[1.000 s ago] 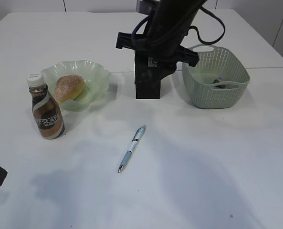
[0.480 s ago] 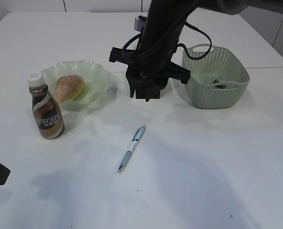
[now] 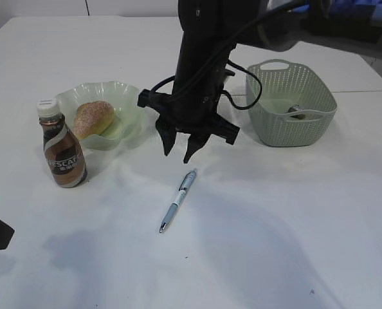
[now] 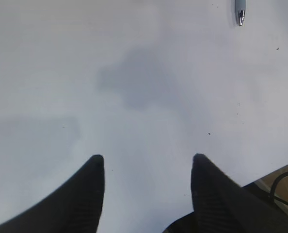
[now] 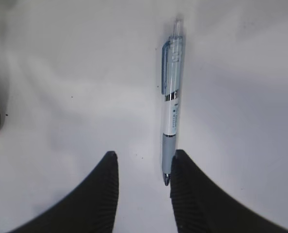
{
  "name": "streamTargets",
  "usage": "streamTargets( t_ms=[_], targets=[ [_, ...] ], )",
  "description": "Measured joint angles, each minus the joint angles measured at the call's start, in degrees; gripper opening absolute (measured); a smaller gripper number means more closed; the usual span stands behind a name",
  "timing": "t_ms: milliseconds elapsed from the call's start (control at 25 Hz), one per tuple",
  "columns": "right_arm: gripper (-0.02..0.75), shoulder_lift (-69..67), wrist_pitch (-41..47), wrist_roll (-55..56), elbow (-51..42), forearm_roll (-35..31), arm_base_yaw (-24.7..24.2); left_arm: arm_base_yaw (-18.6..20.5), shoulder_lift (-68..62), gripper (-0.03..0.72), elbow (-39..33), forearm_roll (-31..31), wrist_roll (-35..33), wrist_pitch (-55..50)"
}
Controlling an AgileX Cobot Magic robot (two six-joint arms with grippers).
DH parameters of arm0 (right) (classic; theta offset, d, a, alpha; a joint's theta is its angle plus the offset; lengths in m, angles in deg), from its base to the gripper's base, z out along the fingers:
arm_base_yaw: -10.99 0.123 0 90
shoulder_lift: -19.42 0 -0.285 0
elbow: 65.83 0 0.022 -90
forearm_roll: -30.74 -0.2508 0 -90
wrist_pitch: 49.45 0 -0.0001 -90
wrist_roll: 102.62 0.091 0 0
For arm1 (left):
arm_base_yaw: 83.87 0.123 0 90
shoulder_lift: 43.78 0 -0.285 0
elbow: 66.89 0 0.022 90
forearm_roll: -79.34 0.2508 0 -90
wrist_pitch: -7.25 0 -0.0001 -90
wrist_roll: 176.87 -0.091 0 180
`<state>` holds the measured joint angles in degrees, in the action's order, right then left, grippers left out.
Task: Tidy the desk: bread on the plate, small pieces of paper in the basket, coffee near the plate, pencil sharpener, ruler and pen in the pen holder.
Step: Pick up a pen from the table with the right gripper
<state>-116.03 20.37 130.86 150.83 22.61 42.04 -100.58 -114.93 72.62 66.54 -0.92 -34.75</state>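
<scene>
The blue-and-clear pen (image 3: 178,199) lies flat on the white worktop (image 3: 274,212), between the coffee bottle (image 3: 61,145) and the basket (image 3: 292,103), with the right claw (image 3: 178,153) spread open above its upper end and the left claw (image 4: 146,167) open over bare worktop.

Slanted ext; wrist cams down, pen (image 5: 172,104) shared

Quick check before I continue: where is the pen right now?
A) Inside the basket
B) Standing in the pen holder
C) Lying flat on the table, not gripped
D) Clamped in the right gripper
C. The pen lies flat on the bare white table, and the right gripper hangs open above its upper end without touching it; the right wrist view shows the pen ahead of the spread fingers.
</scene>
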Motion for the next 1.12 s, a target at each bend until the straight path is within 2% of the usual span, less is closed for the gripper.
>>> streamTargets(
  t_ms=[240, 600, 1120],
  targets=[
    [0.3, -1.49, -0.03, 0.87, 0.0, 0.47, 0.66, 0.0, 0.0, 0.401, 0.0, -0.19, 0.0, 0.0],
    [0.3, -3.21, -1.12, 3.42, -0.64, 6.03, 0.66, 0.0, 0.0, 0.401, 0.0, -0.19, 0.0, 0.22],
    [0.3, -5.91, -3.81, 1.21, -2.18, 2.82, 0.66, 0.0, 0.0, 0.401, 0.0, -0.19, 0.0, 0.57]
  ],
)
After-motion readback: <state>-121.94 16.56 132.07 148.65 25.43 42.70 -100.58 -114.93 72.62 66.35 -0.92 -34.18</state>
